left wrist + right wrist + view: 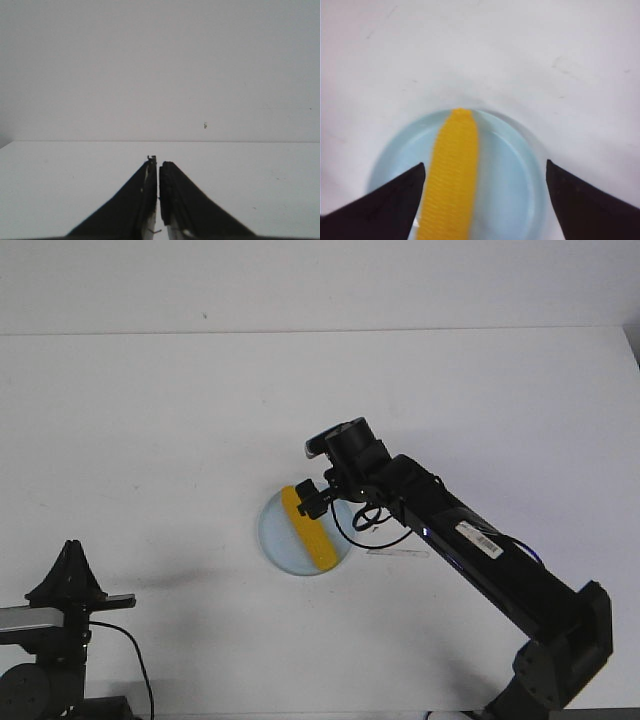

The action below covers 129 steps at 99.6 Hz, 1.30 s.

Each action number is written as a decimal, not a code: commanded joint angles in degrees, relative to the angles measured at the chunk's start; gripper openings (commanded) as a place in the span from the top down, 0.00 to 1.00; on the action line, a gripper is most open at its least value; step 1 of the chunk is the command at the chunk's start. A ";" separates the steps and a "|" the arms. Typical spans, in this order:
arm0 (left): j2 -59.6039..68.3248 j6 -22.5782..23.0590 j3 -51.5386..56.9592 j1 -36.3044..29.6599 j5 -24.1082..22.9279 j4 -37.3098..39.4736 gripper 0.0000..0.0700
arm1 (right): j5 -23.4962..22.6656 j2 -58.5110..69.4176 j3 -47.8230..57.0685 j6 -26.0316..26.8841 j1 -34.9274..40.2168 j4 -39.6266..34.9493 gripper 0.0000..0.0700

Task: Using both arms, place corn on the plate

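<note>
The yellow corn (308,530) lies across the pale blue plate (280,538) near the middle of the table. My right gripper (318,502) hangs just above the corn's far end, open and empty. In the right wrist view the corn (451,170) lies on the plate (505,185) between the spread fingertips (415,175), nearer one of them, and nothing is gripped. My left gripper (70,560) rests at the near left of the table, far from the plate. In the left wrist view it (158,165) is shut with nothing between the jaws.
A thin pale strip (398,553) lies on the white table just right of the plate, under my right arm (470,540). The table's far edge (300,332) meets a plain wall.
</note>
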 commanded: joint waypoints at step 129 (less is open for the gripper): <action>-0.11 -0.50 0.39 0.13 -0.04 0.68 1.00 | 3.06 -80.96 -63.84 -3.69 -39.30 38.36 0.98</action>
